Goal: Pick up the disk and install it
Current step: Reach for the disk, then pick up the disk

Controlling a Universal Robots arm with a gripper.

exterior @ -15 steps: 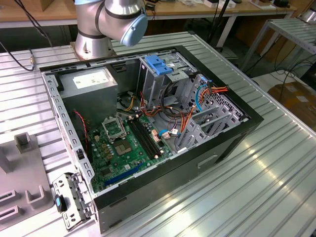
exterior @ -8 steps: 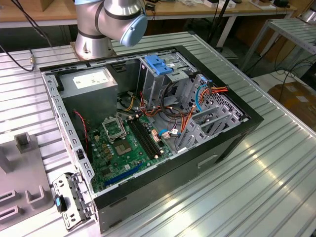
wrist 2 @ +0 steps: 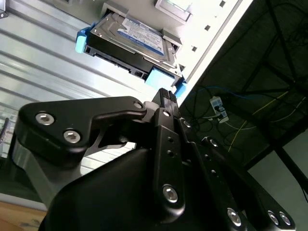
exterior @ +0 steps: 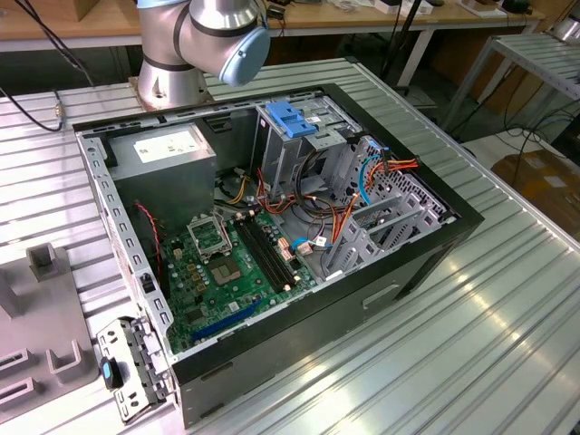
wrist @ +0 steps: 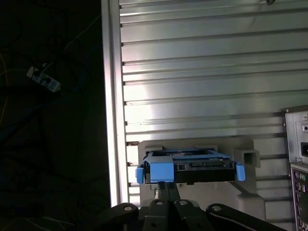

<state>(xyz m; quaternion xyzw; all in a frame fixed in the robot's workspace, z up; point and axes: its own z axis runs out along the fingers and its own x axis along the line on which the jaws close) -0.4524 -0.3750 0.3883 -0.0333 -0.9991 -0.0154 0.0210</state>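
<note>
Remote station here. Biggest thing first: the ribbed metal desk [exterior: 507, 344], with the open PC case [exterior: 272, 349] lying on its side on it, motherboard facing up. The disk is outside the case, so I'd say the install part isn't done. Near the case's back panel sits a grey holder [wrist: 248, 156], and the disk [wrist: 202, 166] stands upright in it, label to the side.

The fingers [wrist 2: 165, 96] are together, not clamped on anything, with the tips just short of the disk and not touching it. From the fingers the disk is straight ahead. Its connector end faces them, so I reckon its long axis runs away from the tips. They line up with one blue corner tab [wrist 2: 160, 77], not the disk's middle.
</note>
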